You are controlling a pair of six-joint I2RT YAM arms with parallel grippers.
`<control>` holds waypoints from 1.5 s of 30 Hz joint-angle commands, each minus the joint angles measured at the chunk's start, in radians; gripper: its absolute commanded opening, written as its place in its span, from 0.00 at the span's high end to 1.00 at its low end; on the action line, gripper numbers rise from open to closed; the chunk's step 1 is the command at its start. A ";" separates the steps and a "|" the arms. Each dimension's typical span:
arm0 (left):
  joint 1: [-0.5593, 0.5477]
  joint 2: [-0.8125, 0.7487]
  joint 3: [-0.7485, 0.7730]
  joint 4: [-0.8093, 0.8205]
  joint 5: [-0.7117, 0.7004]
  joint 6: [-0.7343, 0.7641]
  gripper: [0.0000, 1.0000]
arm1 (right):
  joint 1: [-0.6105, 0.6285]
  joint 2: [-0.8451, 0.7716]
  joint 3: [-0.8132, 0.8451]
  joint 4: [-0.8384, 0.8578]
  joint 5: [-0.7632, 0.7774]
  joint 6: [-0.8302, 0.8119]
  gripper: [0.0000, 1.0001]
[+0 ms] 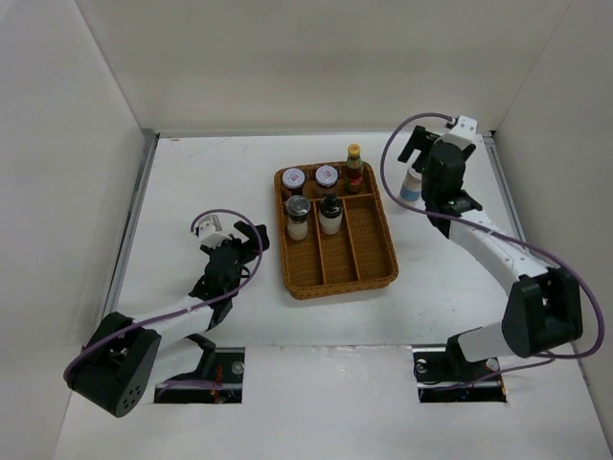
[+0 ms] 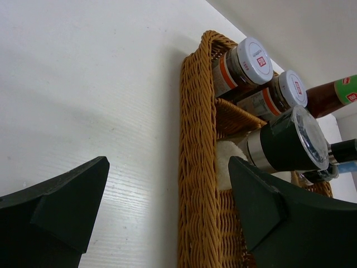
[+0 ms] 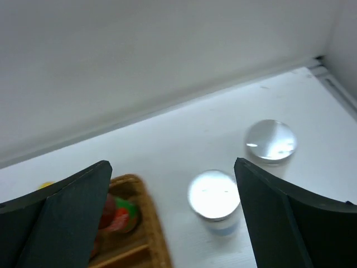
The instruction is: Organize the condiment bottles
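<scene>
The brown wicker tray (image 1: 369,271) holds two pale-lidded jars (image 1: 293,178) (image 1: 327,176), a red-brown sauce bottle (image 1: 353,168) with a yellow cap, and two dark-capped shakers (image 1: 298,217) (image 1: 330,213). Right of the tray on the table stand a silver-lidded white cylinder and a flat silver disc. In the top view only the cylinder (image 1: 411,185) shows. My right gripper (image 3: 172,167) hovers open above them, holding nothing. My left gripper (image 2: 167,190) is open and empty, low at the tray's left rim (image 2: 195,167), facing a jar (image 2: 245,64) and a shaker (image 2: 290,142).
White walls enclose the table on three sides; the back wall runs close behind the cylinder. The tray's right front compartment holds nothing. Bare tabletop lies left of the tray around the left arm (image 1: 192,307).
</scene>
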 commanded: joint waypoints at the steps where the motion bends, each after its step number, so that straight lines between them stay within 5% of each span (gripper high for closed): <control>1: -0.011 0.007 0.044 0.054 0.003 -0.002 0.11 | -0.042 0.058 0.016 -0.115 0.023 -0.027 0.01; 14: -0.005 0.006 0.044 0.054 0.008 0.001 0.10 | -0.128 0.270 0.140 -0.141 -0.163 0.007 0.03; 24: 0.006 -0.006 0.040 0.054 0.019 0.001 0.10 | -0.129 0.347 0.192 -0.188 -0.131 -0.003 0.26; 29: 0.008 0.015 0.046 0.054 0.029 0.001 0.10 | -0.122 0.289 0.160 -0.173 -0.093 -0.004 0.45; 38: -0.001 0.015 0.051 0.057 0.026 0.001 0.10 | 0.043 -0.031 0.022 -0.077 0.009 -0.043 0.48; 45: -0.005 0.031 0.055 0.065 0.034 0.001 0.10 | 0.197 -0.003 0.013 -0.037 -0.029 -0.030 0.48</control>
